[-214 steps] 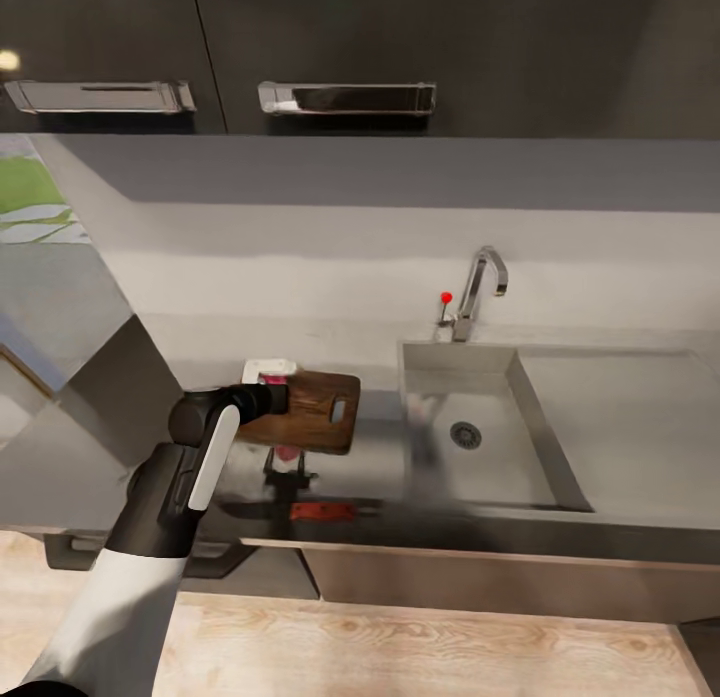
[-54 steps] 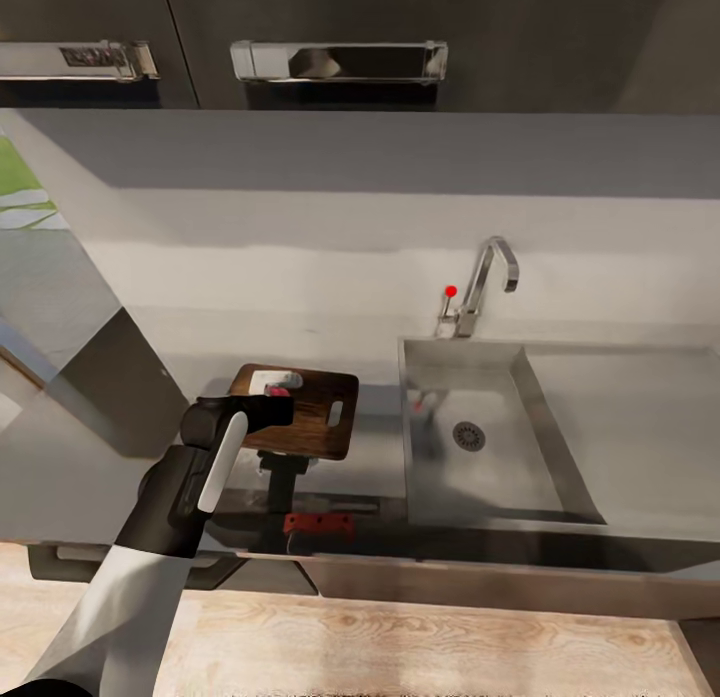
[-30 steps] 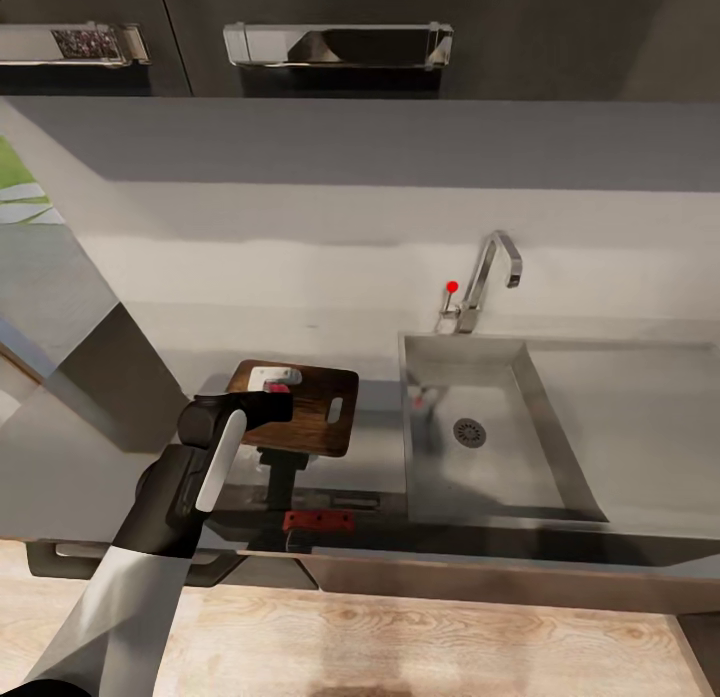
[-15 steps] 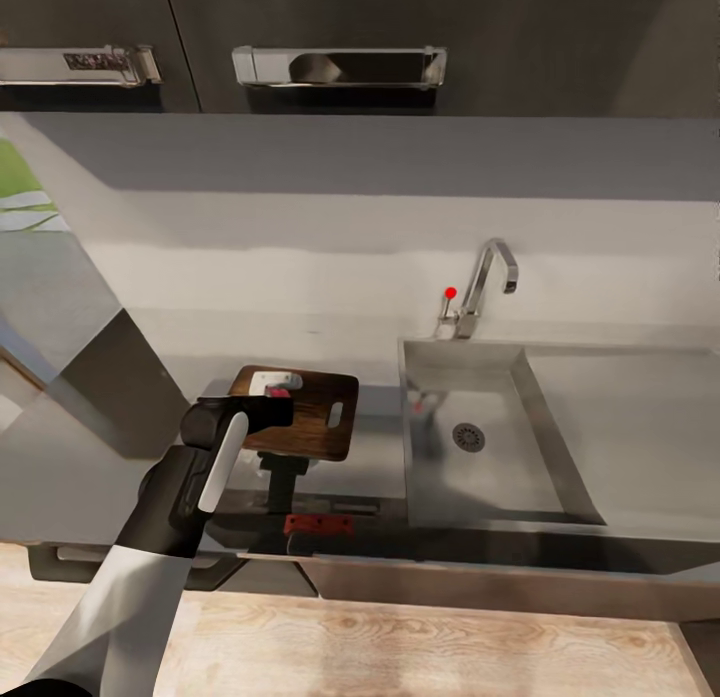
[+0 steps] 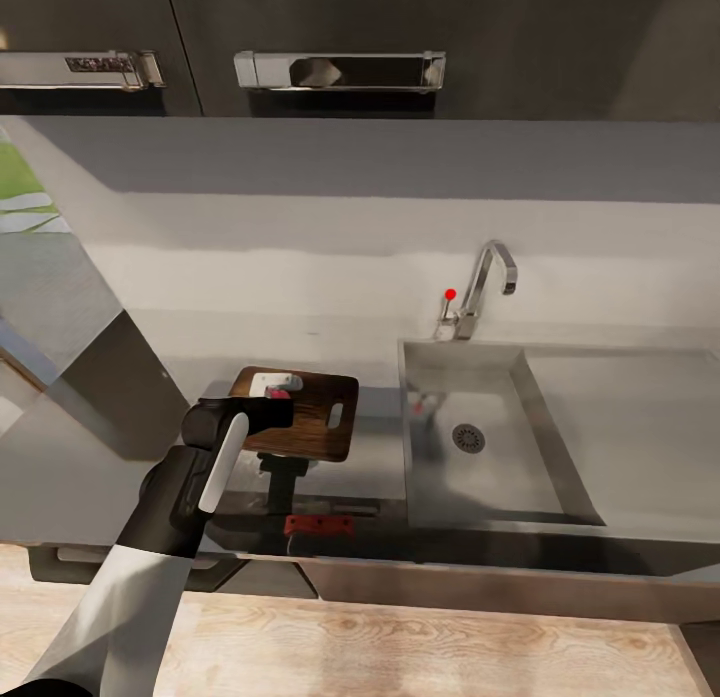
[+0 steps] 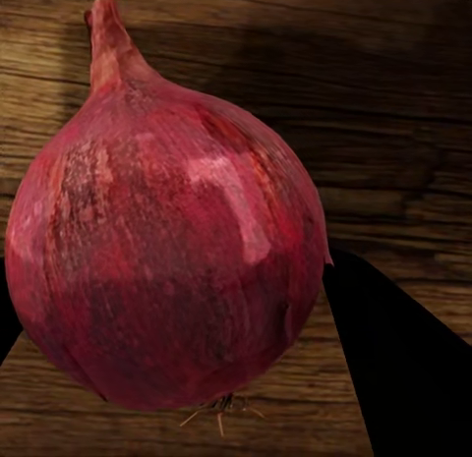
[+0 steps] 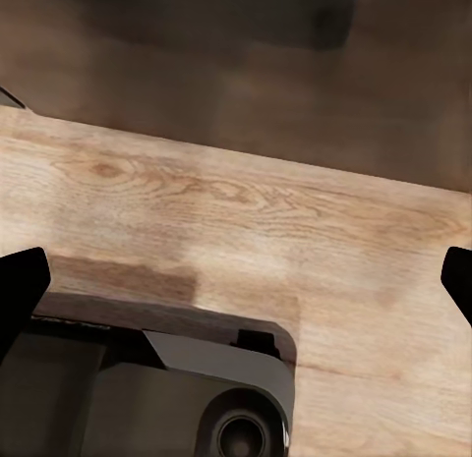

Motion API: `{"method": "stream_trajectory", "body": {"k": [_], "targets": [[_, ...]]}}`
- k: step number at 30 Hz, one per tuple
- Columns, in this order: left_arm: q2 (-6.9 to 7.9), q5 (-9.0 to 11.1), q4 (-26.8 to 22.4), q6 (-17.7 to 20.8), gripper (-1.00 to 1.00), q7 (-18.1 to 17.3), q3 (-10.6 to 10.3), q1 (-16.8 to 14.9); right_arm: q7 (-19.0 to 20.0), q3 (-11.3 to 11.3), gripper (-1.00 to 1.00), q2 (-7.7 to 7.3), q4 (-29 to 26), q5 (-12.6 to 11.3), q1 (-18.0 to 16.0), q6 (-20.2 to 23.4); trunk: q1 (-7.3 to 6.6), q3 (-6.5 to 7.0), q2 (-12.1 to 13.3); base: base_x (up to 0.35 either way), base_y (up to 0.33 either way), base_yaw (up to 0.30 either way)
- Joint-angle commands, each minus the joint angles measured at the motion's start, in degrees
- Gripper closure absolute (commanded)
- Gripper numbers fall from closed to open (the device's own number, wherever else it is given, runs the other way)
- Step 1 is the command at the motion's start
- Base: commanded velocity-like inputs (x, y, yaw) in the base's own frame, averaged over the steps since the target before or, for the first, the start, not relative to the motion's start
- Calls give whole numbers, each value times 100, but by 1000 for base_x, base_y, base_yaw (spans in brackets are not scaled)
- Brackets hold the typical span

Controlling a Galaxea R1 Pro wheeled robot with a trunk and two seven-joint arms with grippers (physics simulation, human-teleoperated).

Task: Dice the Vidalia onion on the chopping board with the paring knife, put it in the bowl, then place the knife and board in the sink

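My left gripper (image 5: 272, 409) sits low over the dark brown wooden chopping board (image 5: 318, 425), and in the left wrist view the round pinkish-red Vidalia onion (image 6: 167, 231) lies between the two dark fingers (image 6: 403, 369) against the board's grain; whether the jaws are clamped on it or merely flank it I cannot tell. Compared with seven seconds ago the board lies where it did, and the white squarish piece shows above it, inside its far edge, while over the last two seconds the arm has barely shifted. I judge the onion delivered to the board, so release and retreat come next. The red-orange-handled paring knife (image 5: 318, 524) lies at the front edge of the glossy grey countertop (image 5: 380, 457), untouched. The grey steel sink (image 5: 480, 447) stands empty. My right gripper (image 7: 236, 280) hangs spread wide above wooden floor.
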Motion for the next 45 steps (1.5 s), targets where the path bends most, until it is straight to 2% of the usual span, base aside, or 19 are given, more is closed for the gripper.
{"method": "stream_trajectory", "body": {"k": [1, 15, 38, 45], "targets": [[1, 87, 83, 18, 100, 55, -4, -2, 17, -20, -100, 3, 0, 25, -2, -17, 4, -9, -8, 0, 0, 0], [1, 87, 110, 18, 100, 52, -4, -1, 17, -20, -100, 3, 3, 26, -2, -17, 4, 56, -8, 0, 0, 0], [-2, 87, 121, 18, 100, 52, -4, -1, 16, -15, -100, 4, 1, 26, -2, -17, 4, 64, -8, 0, 0, 0], [-6, 87, 124, 18, 100, 52, -4, -1, 17, -16, -100, 5, 2, 25, -2, -17, 4, 113, -8, 0, 0, 0]]}}
